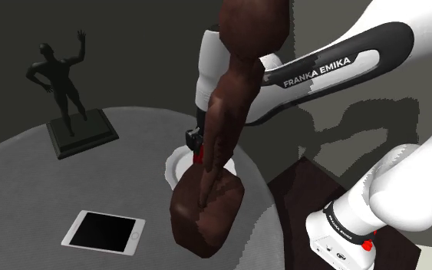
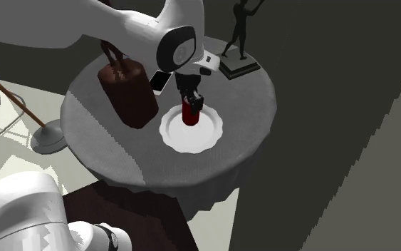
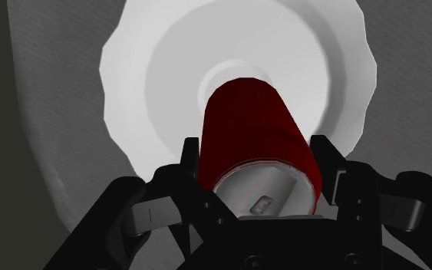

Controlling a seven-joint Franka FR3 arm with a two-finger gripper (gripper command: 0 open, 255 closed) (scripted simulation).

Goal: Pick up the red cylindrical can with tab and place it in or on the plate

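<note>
The red can (image 2: 189, 113) with a silver tabbed top (image 3: 264, 195) stands upright over the middle of the white scalloped plate (image 2: 209, 135). My gripper (image 2: 190, 96) comes down from above and is shut on the can, with one black finger (image 3: 190, 157) on each side of its upper part. In the wrist view the can's (image 3: 252, 130) lower end meets the plate's (image 3: 141, 84) centre ring; I cannot tell whether it touches. In the shoulder view a strip of the can (image 1: 199, 156) and the plate's rim (image 1: 174, 165) show behind a brown object.
A tall dark brown bag-like object (image 2: 127, 89) stands on the round grey table (image 2: 248, 100) next to the plate. A black figurine (image 2: 238, 36) on a base and a flat dark-screened tablet (image 1: 104, 232) also lie on the table. A lamp foot (image 2: 48, 139) stands on the floor.
</note>
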